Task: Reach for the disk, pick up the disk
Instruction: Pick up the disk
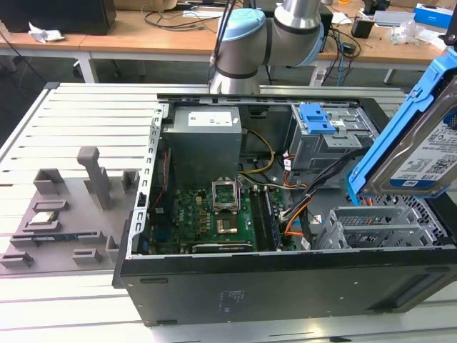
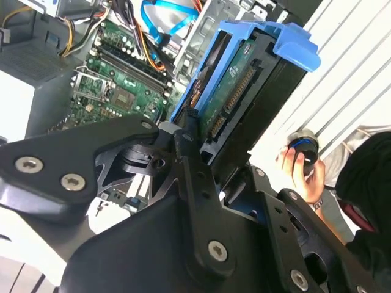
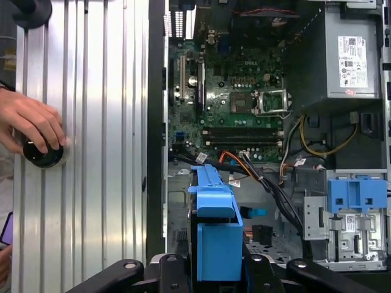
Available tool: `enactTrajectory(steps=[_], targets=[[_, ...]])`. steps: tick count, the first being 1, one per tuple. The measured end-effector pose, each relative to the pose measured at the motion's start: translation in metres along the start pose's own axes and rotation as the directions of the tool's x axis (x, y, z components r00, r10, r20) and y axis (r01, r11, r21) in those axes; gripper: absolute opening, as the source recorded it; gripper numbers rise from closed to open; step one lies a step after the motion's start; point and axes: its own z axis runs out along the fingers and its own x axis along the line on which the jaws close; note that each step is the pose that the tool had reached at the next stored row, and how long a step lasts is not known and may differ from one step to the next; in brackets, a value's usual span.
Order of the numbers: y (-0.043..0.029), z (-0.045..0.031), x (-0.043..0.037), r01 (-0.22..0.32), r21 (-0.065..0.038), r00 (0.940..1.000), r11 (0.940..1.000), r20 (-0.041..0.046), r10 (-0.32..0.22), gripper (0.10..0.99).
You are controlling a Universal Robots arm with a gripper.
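The disk [image 1: 418, 153] is hanging tilted in the air above the open computer case [image 1: 285, 286], at the exterior view's right, with its blue frame along the upper edge and its labelled silver face showing. In the second wrist view the disk [image 2: 244, 91] is sitting between the black fingers [image 2: 189, 159] of the gripper [image 2: 214, 165], whose jaws are pinching it by the sides near its connector end; in the first wrist view the blue frame of the disk [image 3: 215, 238] is standing just above the drive cage area of the case [image 3: 156, 152].

Judging from this, the reach is done and the disk is already lifted clear of the case, so little of the pick-up seems left.

The arm [image 1: 246, 43] is rising behind the case, its grey and blue joint bending over the far wall. A person's hand [image 3: 27, 125] is resting on a round black knob [image 3: 41, 154] on the slatted desk [image 3: 91, 183] beside the case.
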Motion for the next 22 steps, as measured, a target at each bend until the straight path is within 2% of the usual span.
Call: enactTrajectory(steps=[9,11,16,20,22], targets=[[-0.0084,0.0154,-0.0108,0.000,-0.003,1.0000,1.0000,-0.0040,0.000,0.361],[-0.0095,0.0176,-0.0116,0.000,-0.003,1.0000,1.0000,-0.0041,0.000,0.361],[-0.0138,0.0310,-0.0139,-0.001,-0.004,1.0000,1.0000,-0.0052,0.000,0.361],[-0.0152,0.0385,-0.0140,-0.001,-0.004,1.0000,1.0000,-0.0053,0.001,0.361],[-0.0154,0.0443,-0.0138,-0.007,-0.004,0.9999,1.0000,-0.0108,0.007,0.361]])
